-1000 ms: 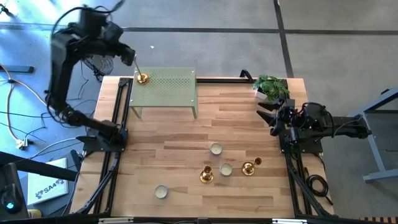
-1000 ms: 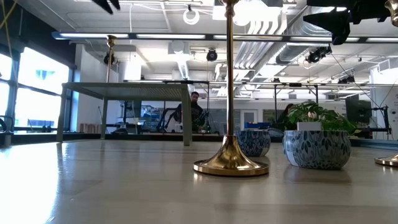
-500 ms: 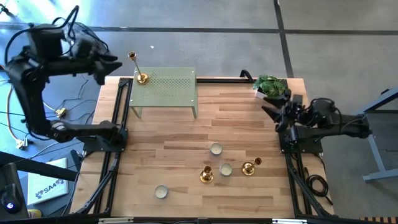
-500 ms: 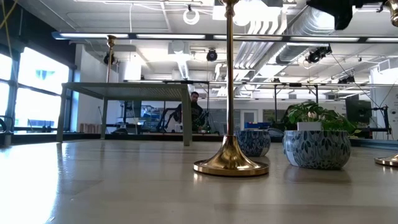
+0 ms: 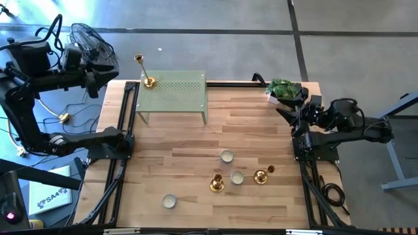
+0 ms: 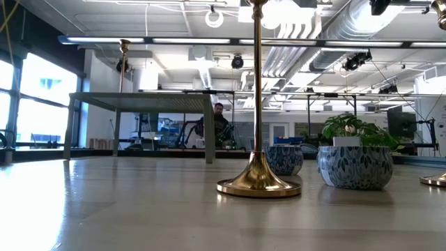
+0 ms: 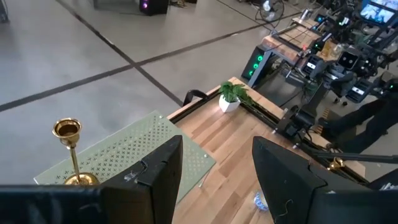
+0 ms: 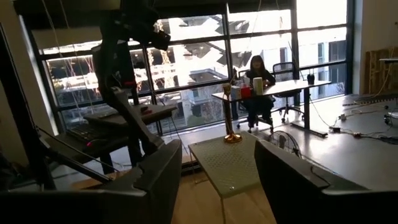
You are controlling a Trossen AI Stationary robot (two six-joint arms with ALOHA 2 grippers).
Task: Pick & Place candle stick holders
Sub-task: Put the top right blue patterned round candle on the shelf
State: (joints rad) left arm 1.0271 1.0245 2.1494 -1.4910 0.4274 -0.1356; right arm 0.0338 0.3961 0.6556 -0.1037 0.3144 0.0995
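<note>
One gold candle stick holder (image 5: 149, 81) stands by its round base on the far left corner of a green perforated stand (image 5: 173, 91); the left wrist view shows it too (image 7: 71, 152). Two more candle stick holders (image 5: 217, 183) (image 5: 260, 176) stand on the wooden table near its front. The low view shows the closest one as a tall stem on a domed base (image 6: 258, 183). My left gripper (image 5: 98, 77) hovers open beyond the table's far left corner, left of the stand. My right gripper (image 5: 287, 112) is open at the right edge, facing across the table.
Three small round cups (image 5: 226, 156) (image 5: 237, 177) (image 5: 169, 201) sit among the near candle stick holders. A potted plant (image 5: 285, 89) stands at the far right corner. Black frame rails (image 5: 124, 130) run along both table sides. The table's middle is bare wood.
My left gripper has drawn back from the top of the candle stick holder on the stand, going left past the table's edge and a little up, turning as it went. That holder stays upright on the stand. My right gripper has risen.
</note>
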